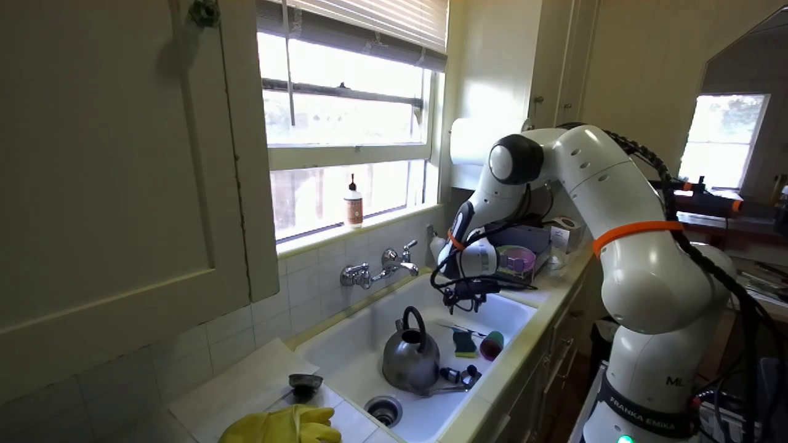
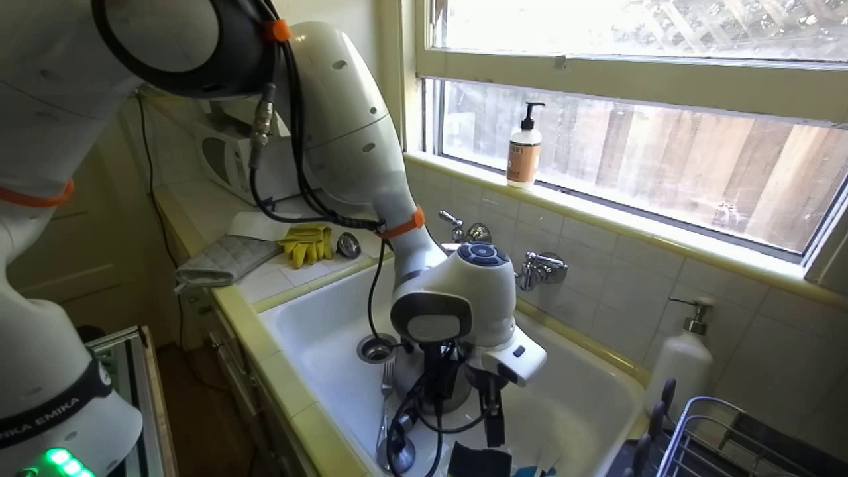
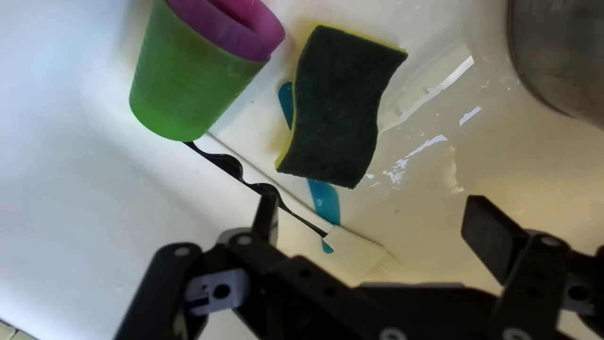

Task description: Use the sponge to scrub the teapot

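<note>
On the counter (image 1: pixel 356 418) at the left of an exterior view lie yellow gloves (image 1: pixel 280 426); next along, a round drain (image 1: pixel 383 410) opens in the floor of the white sink (image 1: pixel 345 354). Just beside the drain stands the teapot (image 1: pixel 410 366), upright, its rounded body a dull silver-grey with soft reflections, a dark handle (image 1: pixel 422 332) arched over the top. Under that arch shows a dark round patch; whether lid or opening, I cannot tell. In the wrist view only a curve of its metal side appears, at the upper right corner. Close by the teapot lies a fork (image 2: pixel 386 389).

Further right is the sponge (image 1: pixel 465 341), between the teapot and a green cup (image 3: pixel 188 89). Its scouring face, a dark green, is turned up, with a thin strip of yellow along two edges and wavy long sides. It lies across a blue utensil (image 3: pixel 325 203) that shows past two of its sides. Above this part of the sink hangs the gripper (image 3: pixel 377 226), released, its black fingers (image 3: pixel 265 215) spread wide apart.

Past the sponge, the green cup rests on its side with a purple cup (image 3: pixel 222 26) nested in its mouth, and the white arm (image 1: pixel 640 277) rises at the far right.
</note>
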Robot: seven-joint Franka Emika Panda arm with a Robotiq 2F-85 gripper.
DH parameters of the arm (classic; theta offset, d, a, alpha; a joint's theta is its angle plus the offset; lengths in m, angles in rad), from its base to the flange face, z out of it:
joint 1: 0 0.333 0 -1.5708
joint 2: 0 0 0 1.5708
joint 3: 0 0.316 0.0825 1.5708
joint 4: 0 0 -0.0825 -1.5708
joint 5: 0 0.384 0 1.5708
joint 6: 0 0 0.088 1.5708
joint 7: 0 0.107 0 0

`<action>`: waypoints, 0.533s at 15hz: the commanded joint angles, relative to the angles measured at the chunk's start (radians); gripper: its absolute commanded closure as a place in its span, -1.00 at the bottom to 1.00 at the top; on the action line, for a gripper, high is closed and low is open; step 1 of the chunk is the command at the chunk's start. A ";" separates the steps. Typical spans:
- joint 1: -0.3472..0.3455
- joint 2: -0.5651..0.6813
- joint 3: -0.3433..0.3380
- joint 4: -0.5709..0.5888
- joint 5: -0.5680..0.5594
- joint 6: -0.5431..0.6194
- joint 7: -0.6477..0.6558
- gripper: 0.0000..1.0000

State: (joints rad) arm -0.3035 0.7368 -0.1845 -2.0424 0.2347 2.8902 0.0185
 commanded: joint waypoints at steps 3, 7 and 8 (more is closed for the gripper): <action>0.065 0.126 -0.065 0.079 -0.086 -0.008 0.064 -1.00; 0.085 0.219 -0.081 0.157 -0.097 -0.017 0.100 -1.00; 0.086 0.241 -0.081 0.177 -0.093 -0.016 0.109 -1.00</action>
State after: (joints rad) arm -0.2315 0.8976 -0.2489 -1.9467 0.1626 2.8899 0.0762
